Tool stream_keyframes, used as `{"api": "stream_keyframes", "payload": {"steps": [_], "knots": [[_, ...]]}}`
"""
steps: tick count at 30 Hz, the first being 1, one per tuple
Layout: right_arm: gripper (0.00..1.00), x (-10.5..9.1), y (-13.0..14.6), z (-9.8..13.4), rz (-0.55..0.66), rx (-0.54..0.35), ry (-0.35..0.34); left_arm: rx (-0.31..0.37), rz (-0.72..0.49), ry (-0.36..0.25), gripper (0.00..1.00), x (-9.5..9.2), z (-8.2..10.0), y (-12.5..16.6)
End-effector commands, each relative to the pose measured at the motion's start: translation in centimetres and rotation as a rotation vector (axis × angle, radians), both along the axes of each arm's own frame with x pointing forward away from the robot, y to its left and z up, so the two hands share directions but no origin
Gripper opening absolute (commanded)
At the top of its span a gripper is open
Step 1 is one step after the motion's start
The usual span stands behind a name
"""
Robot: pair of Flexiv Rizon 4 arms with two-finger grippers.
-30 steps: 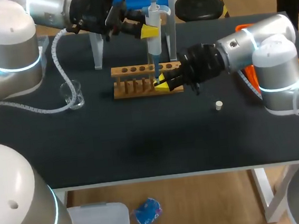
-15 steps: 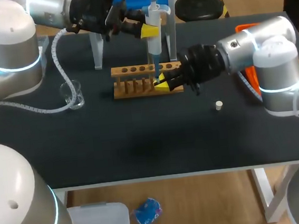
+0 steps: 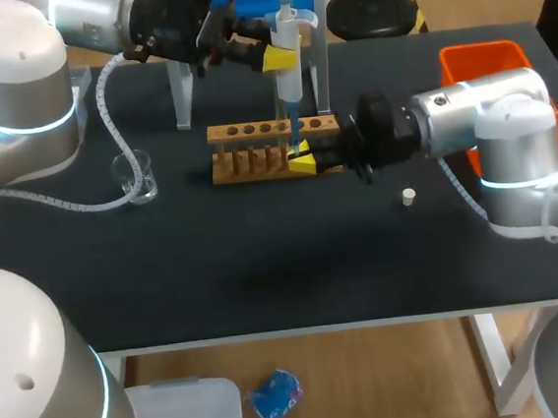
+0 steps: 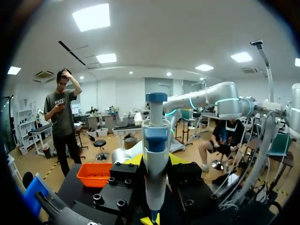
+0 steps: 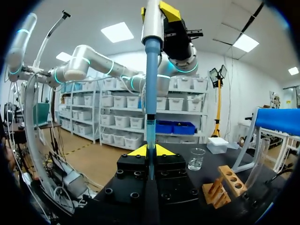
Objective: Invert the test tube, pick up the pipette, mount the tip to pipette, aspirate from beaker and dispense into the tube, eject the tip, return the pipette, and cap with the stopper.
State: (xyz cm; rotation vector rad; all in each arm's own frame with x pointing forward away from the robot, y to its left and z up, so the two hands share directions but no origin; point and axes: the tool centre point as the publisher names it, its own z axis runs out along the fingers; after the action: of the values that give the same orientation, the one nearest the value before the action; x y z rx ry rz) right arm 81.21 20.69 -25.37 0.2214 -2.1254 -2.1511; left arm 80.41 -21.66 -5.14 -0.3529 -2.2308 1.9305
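Where the wooden rack (image 3: pixel 255 162) stands toward the back of the black table (image 3: pixel 264 260), both arms meet at its right end. The left gripper (image 3: pixel 282 56) hangs above and just behind that end, its yellow tips drawn in tight on the body of the white pipette (image 3: pixel 286 45), which stands upright with the plunger on top. The pipette's blue tip (image 3: pixel 291 129) points straight down toward the front of the rack's right end. There the right gripper (image 3: pixel 302 159) sits low, just in front of the rack. Its fingers are narrowed onto the pipette's slim blue tip, and the right wrist view shows the blue tip running down between the yellow tips. The small glass beaker (image 3: pixel 135 175) stands well to the left of the rack. The little white stopper (image 3: pixel 408 196) lies to the right of the rack and nearer the front edge, apart from both grippers. An orange bin (image 3: pixel 482 54) sits farther right of the rack, behind the right arm.
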Motion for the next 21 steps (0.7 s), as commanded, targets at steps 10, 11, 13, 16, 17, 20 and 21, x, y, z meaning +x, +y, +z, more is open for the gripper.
{"api": "stream_keyframes", "payload": {"steps": [10,11,13,16,17,20,21], "knots": [[0.00,-0.15,0.02,-0.33,-0.014,0.023,0.014,0.000,0.002,-0.001,0.00,-0.08,-0.03,0.02],[0.00,-0.15,0.01,-0.32,-0.014,0.022,0.014,0.000,0.002,-0.001,0.00,-0.08,-0.03,0.02],[0.00,-0.13,-0.03,-0.24,-0.014,0.018,0.009,0.000,0.002,-0.001,0.00,-0.08,-0.03,0.02],[0.00,-0.08,-0.08,-0.13,-0.012,0.008,-0.003,0.000,0.002,-0.001,0.00,-0.08,-0.03,0.02],[0.00,-0.05,-0.10,-0.09,-0.010,0.005,-0.006,0.000,0.002,-0.001,0.00,-0.08,-0.03,0.02],[0.00,0.00,-0.18,0.06,-0.007,-0.005,-0.014,0.000,0.002,-0.001,0.00,-0.08,-0.03,0.02],[0.00,0.02,-0.23,0.12,-0.006,-0.007,-0.015,0.000,0.002,-0.001,0.00,-0.08,-0.03,0.02]]}}
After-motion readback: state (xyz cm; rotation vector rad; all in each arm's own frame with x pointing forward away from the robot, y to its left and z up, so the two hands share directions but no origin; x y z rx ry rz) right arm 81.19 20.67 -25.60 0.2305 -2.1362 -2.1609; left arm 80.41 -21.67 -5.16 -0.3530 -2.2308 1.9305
